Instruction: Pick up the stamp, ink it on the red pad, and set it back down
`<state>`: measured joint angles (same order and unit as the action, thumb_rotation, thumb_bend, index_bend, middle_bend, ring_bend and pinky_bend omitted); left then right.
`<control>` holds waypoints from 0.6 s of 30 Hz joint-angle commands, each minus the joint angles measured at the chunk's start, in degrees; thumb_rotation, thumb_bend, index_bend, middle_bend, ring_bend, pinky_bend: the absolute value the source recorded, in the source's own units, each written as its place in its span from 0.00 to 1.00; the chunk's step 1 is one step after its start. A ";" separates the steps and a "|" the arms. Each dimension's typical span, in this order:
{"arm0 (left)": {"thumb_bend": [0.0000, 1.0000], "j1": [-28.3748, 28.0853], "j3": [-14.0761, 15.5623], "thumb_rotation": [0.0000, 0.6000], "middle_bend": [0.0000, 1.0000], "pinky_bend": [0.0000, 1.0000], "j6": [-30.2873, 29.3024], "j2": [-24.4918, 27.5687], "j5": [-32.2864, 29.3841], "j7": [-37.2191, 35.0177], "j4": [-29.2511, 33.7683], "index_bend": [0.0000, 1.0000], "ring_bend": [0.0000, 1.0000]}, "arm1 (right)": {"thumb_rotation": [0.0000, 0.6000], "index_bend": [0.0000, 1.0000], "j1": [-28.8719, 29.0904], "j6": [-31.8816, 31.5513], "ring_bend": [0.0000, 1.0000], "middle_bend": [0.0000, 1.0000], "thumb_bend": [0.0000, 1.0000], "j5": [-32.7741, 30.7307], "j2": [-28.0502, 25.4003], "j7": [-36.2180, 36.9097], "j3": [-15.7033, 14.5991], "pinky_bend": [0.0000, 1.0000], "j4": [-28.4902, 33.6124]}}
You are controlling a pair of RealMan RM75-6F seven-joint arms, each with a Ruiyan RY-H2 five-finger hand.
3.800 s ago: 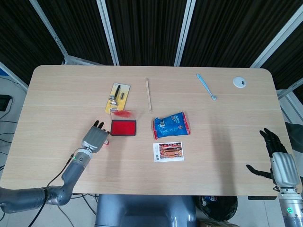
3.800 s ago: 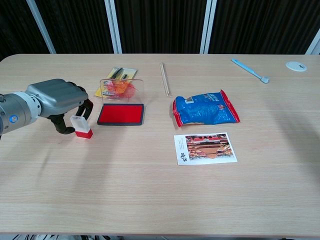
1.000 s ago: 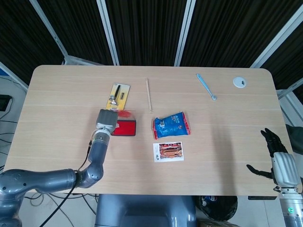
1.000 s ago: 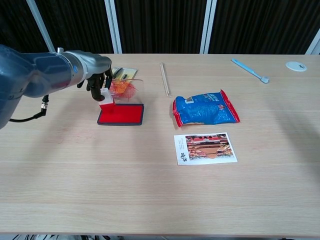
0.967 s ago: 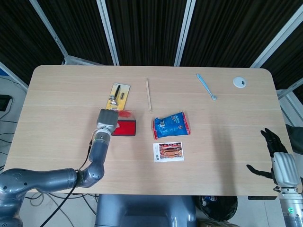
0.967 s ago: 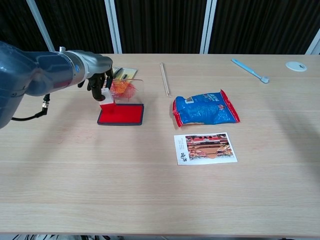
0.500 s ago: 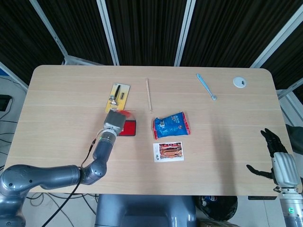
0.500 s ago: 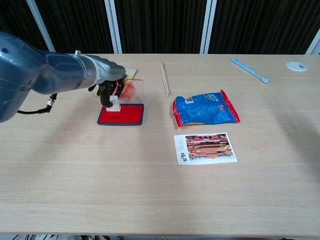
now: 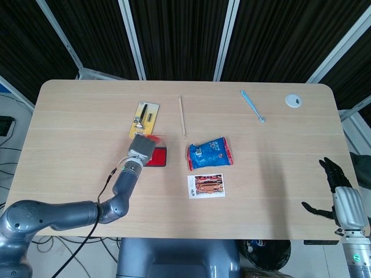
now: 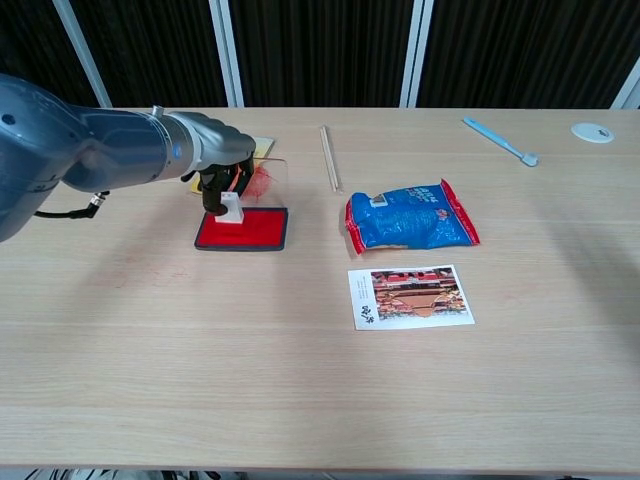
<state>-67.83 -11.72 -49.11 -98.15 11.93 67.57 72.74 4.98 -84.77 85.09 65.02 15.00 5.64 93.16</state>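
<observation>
Both of my hands are in view, but only one holds anything. My left hand [image 10: 222, 165] has its dark fingers [image 10: 214, 187] curled down around the white stamp [image 10: 230, 208], gripping it from above, and the stamp's lower end sits on the red ink pad [image 10: 243, 229], at the pad's far left part. From the head view my left hand [image 9: 140, 149] covers the stamp completely and hides the left half of the pad [image 9: 157, 157], so only the chest view shows the contact. Behind the pad its clear lid [image 10: 258, 180] stands upright, smeared with orange-red ink, just beside my knuckles.

Beyond the lid lies a yellow card [image 9: 144, 117] with small dark tools packed on it, partly hidden by my hand in the chest view. To the right of that, a thin wooden stick [image 10: 328, 156] lies lengthwise on the surface [image 10: 300, 380]. Further right and nearer to me sits a blue snack packet [image 10: 411, 217] with red edges, and just in front of it a printed photo card [image 10: 410, 296] lies flat, apart from the packet. Near the far right edge lie a light blue toothbrush [image 10: 500, 140] and a small white round disc [image 10: 592, 132].

My right hand [image 9: 342, 197] is held above the near right corner of the surface, well apart from everything, holding nothing, with its dark fingers [image 9: 330, 171] spread and extended.
</observation>
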 commanded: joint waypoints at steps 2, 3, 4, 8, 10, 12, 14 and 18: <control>0.65 -0.84 0.91 1.00 0.73 0.57 0.10 -0.22 -1.28 0.53 -0.41 0.71 0.52 | 1.00 0.00 -0.01 0.01 0.00 0.00 0.12 -0.02 -0.01 0.01 0.00 0.19 -0.01; 0.65 -1.04 1.13 1.00 0.73 0.57 0.08 -0.29 -1.48 0.68 -0.53 0.71 0.52 | 1.00 0.00 -0.01 0.01 0.00 0.00 0.12 -0.02 -0.01 0.01 0.00 0.19 -0.02; 0.65 -1.24 1.38 1.00 0.73 0.57 0.06 -0.36 -1.62 0.86 -0.67 0.71 0.52 | 1.00 0.00 -0.01 0.01 0.00 0.00 0.12 -0.03 0.00 0.02 0.00 0.19 -0.02; 0.65 -1.96 2.05 1.00 0.73 0.57 0.08 -0.70 -2.43 1.16 -1.30 0.71 0.52 | 1.00 0.00 0.02 0.11 0.00 0.00 0.12 -0.11 0.01 -0.01 0.01 0.19 -0.02; 0.65 -2.29 2.36 1.00 0.73 0.57 0.09 -0.89 -2.81 1.24 -1.66 0.71 0.52 | 1.00 0.00 0.02 0.10 0.00 0.00 0.12 -0.13 0.00 -0.02 0.02 0.19 -0.01; 0.65 -2.57 2.67 1.00 0.73 0.57 0.09 -1.06 -3.12 1.30 -1.99 0.71 0.52 | 1.00 0.00 0.02 0.12 0.00 0.00 0.12 -0.19 0.01 -0.01 0.04 0.19 -0.01; 0.65 -2.74 2.88 1.00 0.73 0.57 0.09 -1.22 -3.28 1.25 -2.24 0.71 0.52 | 1.00 0.00 0.01 0.15 0.00 0.00 0.12 -0.22 -0.01 0.06 0.04 0.19 0.02; 0.65 -3.03 3.34 1.00 0.73 0.57 0.17 -1.57 -3.42 0.92 -2.80 0.71 0.52 | 1.00 0.00 0.01 0.15 0.00 0.00 0.12 -0.16 0.00 0.06 0.01 0.19 0.01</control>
<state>-70.81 -8.42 -48.96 -99.67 8.51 68.55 70.00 4.99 -84.62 84.94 65.02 15.06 5.65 93.17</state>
